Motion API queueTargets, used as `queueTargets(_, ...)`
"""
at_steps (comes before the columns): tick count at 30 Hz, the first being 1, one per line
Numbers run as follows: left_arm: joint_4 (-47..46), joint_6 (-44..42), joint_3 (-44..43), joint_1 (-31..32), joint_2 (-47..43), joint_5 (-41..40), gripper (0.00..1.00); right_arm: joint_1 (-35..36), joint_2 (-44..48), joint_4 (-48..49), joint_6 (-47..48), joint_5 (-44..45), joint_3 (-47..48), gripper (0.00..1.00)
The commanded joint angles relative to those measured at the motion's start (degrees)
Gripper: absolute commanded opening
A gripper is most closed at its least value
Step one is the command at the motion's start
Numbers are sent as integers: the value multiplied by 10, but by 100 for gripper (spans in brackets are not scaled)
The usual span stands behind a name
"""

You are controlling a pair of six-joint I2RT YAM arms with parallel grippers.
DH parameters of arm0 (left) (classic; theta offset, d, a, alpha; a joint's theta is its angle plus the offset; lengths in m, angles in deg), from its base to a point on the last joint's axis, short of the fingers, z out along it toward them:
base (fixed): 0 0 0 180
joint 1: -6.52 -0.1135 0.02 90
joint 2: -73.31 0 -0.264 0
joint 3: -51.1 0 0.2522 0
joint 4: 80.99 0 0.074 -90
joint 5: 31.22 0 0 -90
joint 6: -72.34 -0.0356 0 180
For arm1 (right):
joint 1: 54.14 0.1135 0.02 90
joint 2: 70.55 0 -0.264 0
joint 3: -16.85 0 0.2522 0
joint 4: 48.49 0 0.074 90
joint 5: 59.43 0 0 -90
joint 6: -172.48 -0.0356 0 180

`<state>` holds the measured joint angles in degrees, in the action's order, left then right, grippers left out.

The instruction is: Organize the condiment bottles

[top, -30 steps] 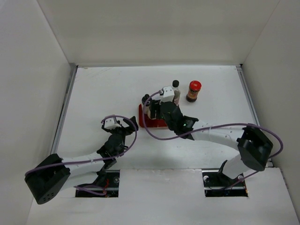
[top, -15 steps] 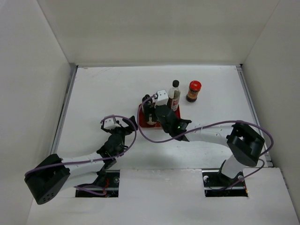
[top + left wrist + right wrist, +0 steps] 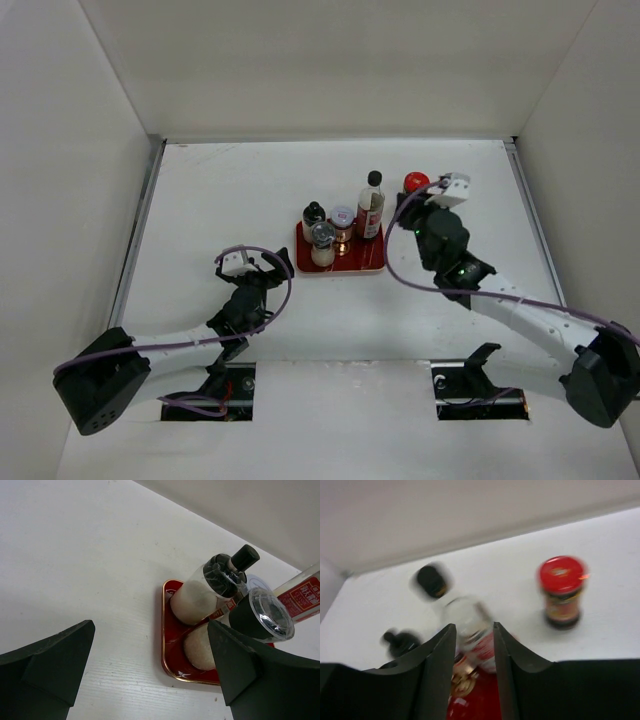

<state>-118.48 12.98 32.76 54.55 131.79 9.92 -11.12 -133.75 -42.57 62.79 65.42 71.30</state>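
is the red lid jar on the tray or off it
Off: the red-lidded jar stands upright on the bare table, apart from the tray.

The right arm (image 3: 447, 240) hides the red-lidded jar (image 3: 415, 181) below its lid; the tall bottle (image 3: 467, 622) is blurred.
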Motion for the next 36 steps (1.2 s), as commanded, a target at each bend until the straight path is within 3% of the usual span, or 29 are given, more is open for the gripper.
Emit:
queueTargets(1,-25,8,-10,1,-2,0,100,-103,-21,-22,-54,4,15,44)
queueTargets(2,-24,8,-9,2,-7,1,100,-136,-45,-27,-54,-9,32,52)
queueTargets(5,-24,8,-8,2,-5,-1,100,-195,-111,-37,-39,-38,89,89)
queueTargets(7,-24,7,-7,1,-10,1,100,-218,-150,-46,-20,-57,126,100)
queueTargets(15,-23,7,-6,4,-11,1,100,-273,-294,-117,3,-168,259,100)
queueTargets(28,-24,7,-9,5,-3,3,100,-281,-365,-124,-16,-189,269,99)
queueTargets(33,-26,7,-9,4,0,3,100,-281,-343,-80,-12,-158,245,67)
queueTargets(36,-27,8,-6,5,-5,3,100,-272,-279,-35,3,-112,185,59)
